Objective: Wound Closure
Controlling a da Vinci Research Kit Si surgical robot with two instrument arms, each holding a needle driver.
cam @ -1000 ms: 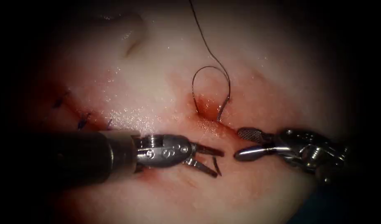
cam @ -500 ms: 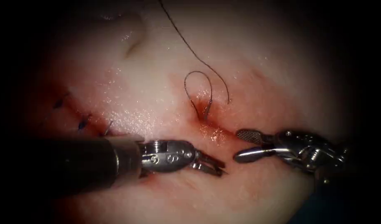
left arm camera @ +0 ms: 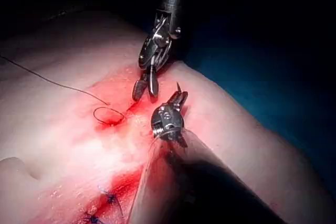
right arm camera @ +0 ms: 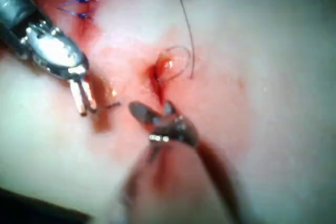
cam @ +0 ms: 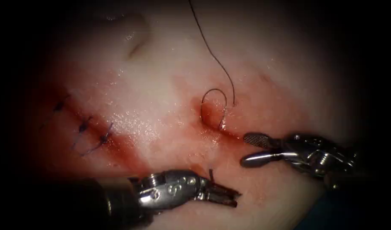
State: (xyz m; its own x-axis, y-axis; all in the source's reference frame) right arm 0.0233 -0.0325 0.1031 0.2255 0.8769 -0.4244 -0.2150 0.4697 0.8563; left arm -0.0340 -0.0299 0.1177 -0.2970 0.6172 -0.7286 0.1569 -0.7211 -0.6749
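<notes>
Left gripper (cam: pixel 234 198), below the cut (cam: pixel 210 122), is closed on the needle (cam: pixel 211 173), clear of tissue (cam: pixel 161 85); right gripper (cam: pixel 245 149) gapes empty beside the cut. Thread (cam: pixel 215 90) loops there. We judge the needle stiff and slick, best held mid-curve.

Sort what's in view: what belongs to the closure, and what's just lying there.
In the job:
left tool, shut on the needle, which is out of the tissue; grip point along its curve unclear
right tool, open, holding nothing
thread, looped at the cut

Lying about:
finished stitches, left of the open cut
red fluid
</notes>
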